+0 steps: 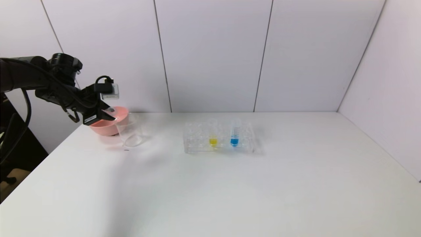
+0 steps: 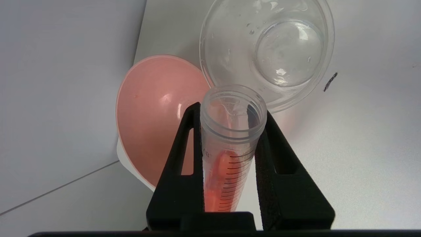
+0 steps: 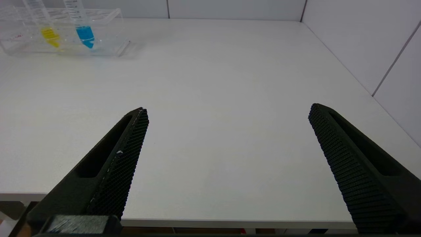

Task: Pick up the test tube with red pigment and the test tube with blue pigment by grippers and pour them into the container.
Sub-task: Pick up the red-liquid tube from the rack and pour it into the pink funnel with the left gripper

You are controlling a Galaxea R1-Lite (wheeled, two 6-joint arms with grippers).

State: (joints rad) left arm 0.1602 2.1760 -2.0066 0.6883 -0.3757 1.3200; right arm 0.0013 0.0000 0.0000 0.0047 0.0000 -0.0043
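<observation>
- The left gripper (image 2: 230,115) is raised at the far left corner of the white table (image 1: 230,191), above the pink bowl (image 1: 108,126), with its two black fingers (image 2: 179,164) clamped on either side of the test tube with red pigment (image 2: 230,144)
- That tube is tilted with its open mouth toward the container (image 2: 273,49); red-orange liquid lies along its lower wall beside the printed marks
- The container, a clear glass beaker (image 1: 130,131), stands upright on the table just beside the pink bowl, on the bowl's right; in the left wrist view its bottom looks clear
- Near the middle of the table sits a clear plastic rack (image 1: 218,138), well apart from the beaker
- In the rack a tube with yellow liquid (image 1: 213,140) stands upright, and to its right the test tube with blue pigment (image 1: 234,138), also upright
- The right gripper (image 3: 227,113) hangs over the near edge of the table, fingers spread wide apart and holding nothing, the rack well off from it
</observation>
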